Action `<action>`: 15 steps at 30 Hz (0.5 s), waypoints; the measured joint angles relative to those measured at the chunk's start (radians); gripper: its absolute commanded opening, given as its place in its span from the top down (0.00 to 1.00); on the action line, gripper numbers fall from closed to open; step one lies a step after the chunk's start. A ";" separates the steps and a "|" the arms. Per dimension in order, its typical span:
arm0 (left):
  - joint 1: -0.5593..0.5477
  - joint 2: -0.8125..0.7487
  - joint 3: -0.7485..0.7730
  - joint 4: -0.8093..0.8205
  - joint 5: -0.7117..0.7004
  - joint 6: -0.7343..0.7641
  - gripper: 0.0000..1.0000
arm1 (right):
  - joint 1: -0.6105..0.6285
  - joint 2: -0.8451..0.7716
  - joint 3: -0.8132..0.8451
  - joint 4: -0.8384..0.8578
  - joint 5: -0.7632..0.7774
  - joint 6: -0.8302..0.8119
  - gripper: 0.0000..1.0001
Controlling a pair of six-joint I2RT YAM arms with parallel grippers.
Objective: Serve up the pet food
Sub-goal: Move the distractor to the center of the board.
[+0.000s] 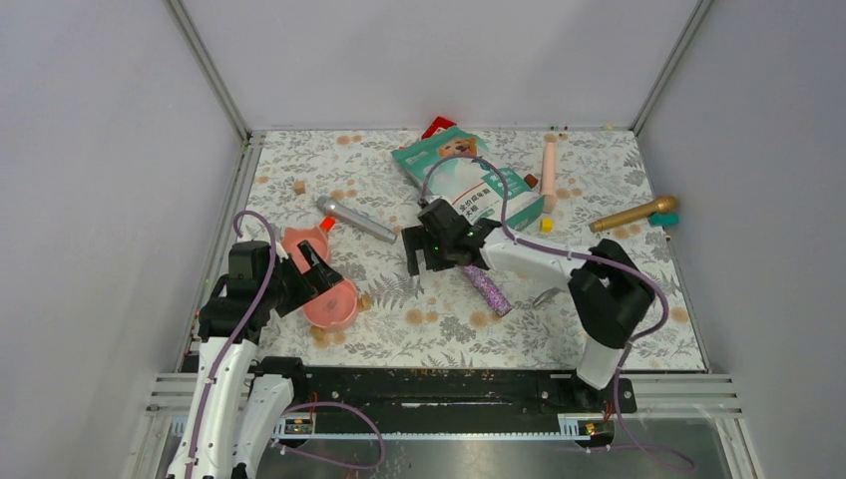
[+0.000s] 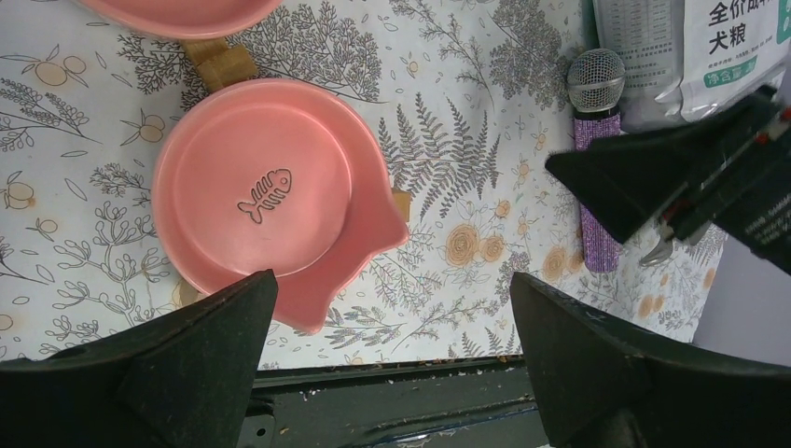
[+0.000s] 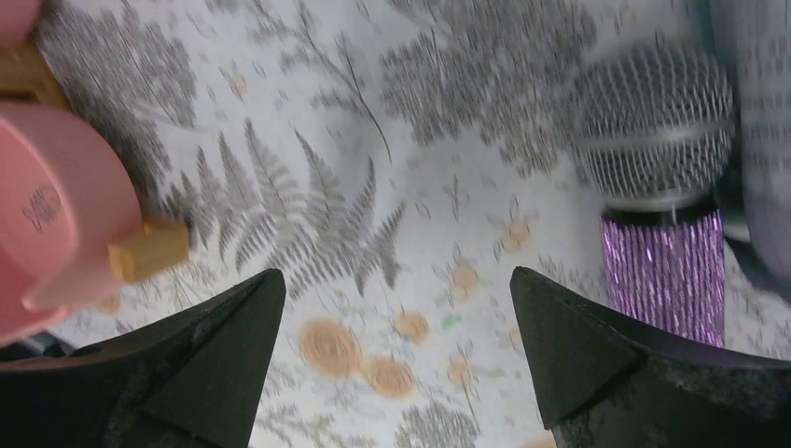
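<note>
Pouch of pet food (image 1: pixel 461 168) flat on table (image 1: pixel 619 319), just behind right tool (image 1: pixel 431 261). That and left tool (image 2: pixel 392 364) wide open, empty. Reach back, pinch 1 edge, miss purple microphone (image 1: pixel 487 289), pour into pink bowl (image 2: pixel 252 187).

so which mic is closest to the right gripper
the purple mic, just beside the right gripper; the silver mic and gold mic lie farther off
</note>
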 measured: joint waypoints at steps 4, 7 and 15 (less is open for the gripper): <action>0.000 0.001 0.000 0.001 0.006 0.004 0.01 | 0.018 0.109 0.121 0.045 0.067 -0.008 0.01; 0.000 0.002 0.000 0.002 0.007 0.007 0.01 | 0.019 0.180 0.191 0.079 0.093 -0.007 0.01; 0.000 0.000 0.000 0.004 0.007 0.007 0.01 | 0.019 0.246 0.164 0.091 0.212 0.016 0.01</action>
